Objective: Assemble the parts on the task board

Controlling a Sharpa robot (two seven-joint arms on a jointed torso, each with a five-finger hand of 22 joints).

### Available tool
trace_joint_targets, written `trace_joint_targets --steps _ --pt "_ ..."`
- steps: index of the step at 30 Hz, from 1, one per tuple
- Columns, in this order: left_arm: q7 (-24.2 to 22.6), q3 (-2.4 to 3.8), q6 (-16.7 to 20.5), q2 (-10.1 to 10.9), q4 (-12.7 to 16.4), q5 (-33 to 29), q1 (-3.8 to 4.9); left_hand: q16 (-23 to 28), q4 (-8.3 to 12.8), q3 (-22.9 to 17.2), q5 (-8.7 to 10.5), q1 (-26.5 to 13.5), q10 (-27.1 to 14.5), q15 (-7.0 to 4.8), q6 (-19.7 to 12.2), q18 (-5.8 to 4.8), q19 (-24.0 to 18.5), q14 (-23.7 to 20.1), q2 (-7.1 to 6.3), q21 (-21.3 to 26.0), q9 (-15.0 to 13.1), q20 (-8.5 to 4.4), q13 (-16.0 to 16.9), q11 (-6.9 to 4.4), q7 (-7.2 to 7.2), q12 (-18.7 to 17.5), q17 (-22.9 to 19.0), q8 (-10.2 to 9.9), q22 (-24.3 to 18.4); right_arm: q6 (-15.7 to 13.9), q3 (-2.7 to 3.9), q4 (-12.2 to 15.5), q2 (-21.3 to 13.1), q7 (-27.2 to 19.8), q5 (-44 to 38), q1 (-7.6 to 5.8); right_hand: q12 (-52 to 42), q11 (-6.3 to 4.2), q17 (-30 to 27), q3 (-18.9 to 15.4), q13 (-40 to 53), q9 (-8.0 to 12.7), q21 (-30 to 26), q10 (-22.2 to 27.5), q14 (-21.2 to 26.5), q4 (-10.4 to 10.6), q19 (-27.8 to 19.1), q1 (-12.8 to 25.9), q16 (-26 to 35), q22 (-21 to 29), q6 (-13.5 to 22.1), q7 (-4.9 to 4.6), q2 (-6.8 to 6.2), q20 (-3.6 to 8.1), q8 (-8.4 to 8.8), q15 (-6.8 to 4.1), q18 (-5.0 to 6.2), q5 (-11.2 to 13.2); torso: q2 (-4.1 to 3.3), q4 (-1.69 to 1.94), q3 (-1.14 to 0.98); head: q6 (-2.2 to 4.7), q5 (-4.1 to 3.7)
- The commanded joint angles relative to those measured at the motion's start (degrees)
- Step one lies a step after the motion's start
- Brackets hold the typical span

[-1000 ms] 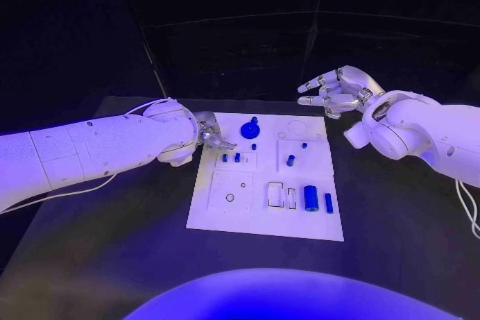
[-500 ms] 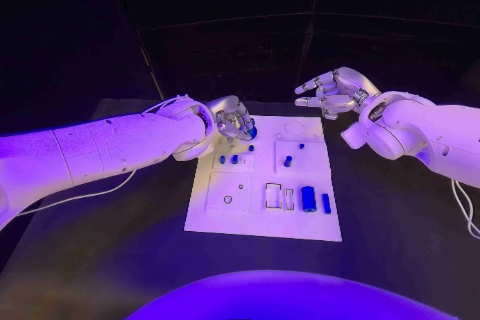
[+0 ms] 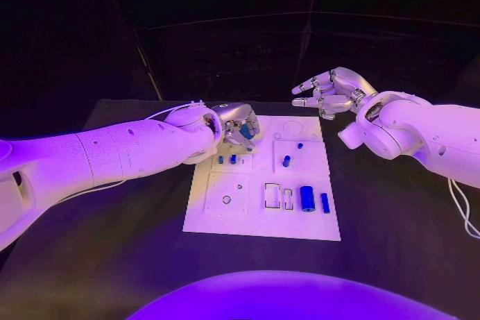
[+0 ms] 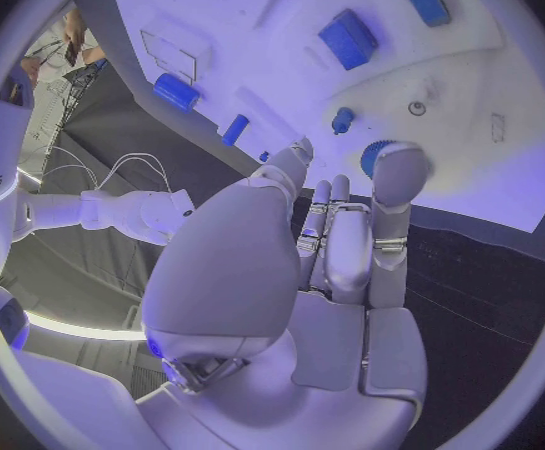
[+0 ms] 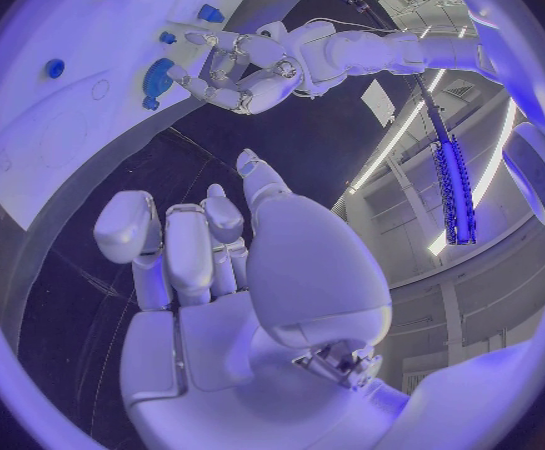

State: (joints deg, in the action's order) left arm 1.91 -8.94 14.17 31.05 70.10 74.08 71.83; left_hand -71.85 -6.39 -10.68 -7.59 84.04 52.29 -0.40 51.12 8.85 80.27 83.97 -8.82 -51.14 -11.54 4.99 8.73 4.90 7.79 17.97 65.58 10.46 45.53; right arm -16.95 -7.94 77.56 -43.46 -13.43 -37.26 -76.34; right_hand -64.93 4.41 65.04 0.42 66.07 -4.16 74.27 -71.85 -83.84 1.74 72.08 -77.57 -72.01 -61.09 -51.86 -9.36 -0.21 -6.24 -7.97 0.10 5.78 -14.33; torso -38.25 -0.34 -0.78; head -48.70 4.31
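The white task board (image 3: 260,219) lies in the middle of the black table. A round blue part with a knob (image 3: 246,132) stands near its far left corner. My left hand (image 3: 236,125) hovers right over that part, its fingers (image 4: 347,225) curled down with the tips beside the blue part (image 4: 372,156); no grip on it shows. Small blue pegs (image 3: 233,158) stand just nearer me. A blue cylinder (image 3: 307,198) and a slim blue bar (image 3: 324,203) lie at the board's near right. My right hand (image 3: 328,91) hangs raised beyond the far right corner, fingers apart and holding nothing.
More blue pegs (image 3: 287,161) stand in the board's right middle panel. A rectangular slot (image 3: 273,195) and a small round hole (image 3: 227,199) sit in the near half. My left forearm (image 3: 120,153) crosses the table left of the board. Bare table surrounds the board.
My left hand has travelled from the board's left edge to above the round blue part at the far left corner. The right hand has stayed almost still.
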Motion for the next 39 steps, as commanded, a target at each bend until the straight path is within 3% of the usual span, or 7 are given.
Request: trace_joint_targets --steps 1,13,29,39 --pt "1.04 -0.04 -4.04 -0.52 -0.77 5.65 -0.10 -0.22 0.11 0.60 -0.08 -0.06 -0.44 -0.38 0.65 -0.62 0.58 1.11 0.28 -0.70 0.30 -0.10 -0.46 -0.04 -0.09 -0.44 -0.44 -0.39 0.77 0.26 0.04 0.13 0.13 -0.52 0.18 -0.10 0.31 -0.20 0.03 -0.25 -0.05 0.03 -0.30 0.29 -0.81 0.00 -0.34 0.18 0.22 0.06 0.40 0.04 0.26 0.20 -0.33 -0.36 0.39 0.02 0.02 0.04 -0.05 -0.08 -0.03" --pt "2.47 -0.12 -7.31 -1.91 -2.67 7.73 -0.45 0.46 0.55 0.61 -0.17 0.23 3.21 -0.39 3.68 -1.15 1.81 1.34 1.46 -2.97 1.40 -0.29 -1.76 -0.39 -0.48 -0.45 -2.89 -1.01 3.46 0.29 0.04 0.05 0.36 -0.53 0.18 -0.10 0.31 -0.20 0.03 -0.25 -0.05 0.03 -0.30 0.29 -0.81 0.00 -0.34 0.18 0.22 0.06 0.40 0.04 0.26 0.20 -0.33 -0.36 0.39 0.02 0.00 0.04 -0.02 -0.15 -0.17" --pt "2.33 -0.11 -7.81 -2.89 -3.91 8.02 -0.57 0.13 0.51 -1.86 -0.26 0.66 7.09 -0.59 6.74 -1.60 2.47 1.40 2.99 -5.27 2.34 -0.43 -3.19 -0.70 -0.93 -1.89 -4.03 -1.60 6.30 0.37 0.04 0.02 0.57 -0.50 0.18 -0.10 0.31 -0.20 0.03 -0.25 -0.05 0.03 -0.30 0.29 -0.81 0.00 -0.34 0.18 0.22 0.06 0.40 0.04 0.26 0.20 -0.33 -0.36 0.39 0.02 -0.01 0.05 -0.03 -0.42 -0.32" --pt "2.33 -0.10 -8.93 -3.34 -4.35 8.03 -0.62 -0.16 0.36 -3.23 -0.22 0.37 8.81 -0.76 7.89 -1.72 2.59 1.38 2.92 -5.99 2.79 -0.60 -3.86 -0.95 -0.98 -3.02 -4.40 -2.06 7.25 0.41 0.04 0.00 0.67 -0.47 0.18 -0.10 0.15 -0.21 0.11 -0.27 0.08 0.03 -0.30 0.17 -0.84 0.00 -0.29 0.15 0.20 0.02 0.37 0.05 0.33 0.20 -0.38 -0.37 0.38 -0.03 -0.01 0.10 -0.05 -0.63 -0.36"
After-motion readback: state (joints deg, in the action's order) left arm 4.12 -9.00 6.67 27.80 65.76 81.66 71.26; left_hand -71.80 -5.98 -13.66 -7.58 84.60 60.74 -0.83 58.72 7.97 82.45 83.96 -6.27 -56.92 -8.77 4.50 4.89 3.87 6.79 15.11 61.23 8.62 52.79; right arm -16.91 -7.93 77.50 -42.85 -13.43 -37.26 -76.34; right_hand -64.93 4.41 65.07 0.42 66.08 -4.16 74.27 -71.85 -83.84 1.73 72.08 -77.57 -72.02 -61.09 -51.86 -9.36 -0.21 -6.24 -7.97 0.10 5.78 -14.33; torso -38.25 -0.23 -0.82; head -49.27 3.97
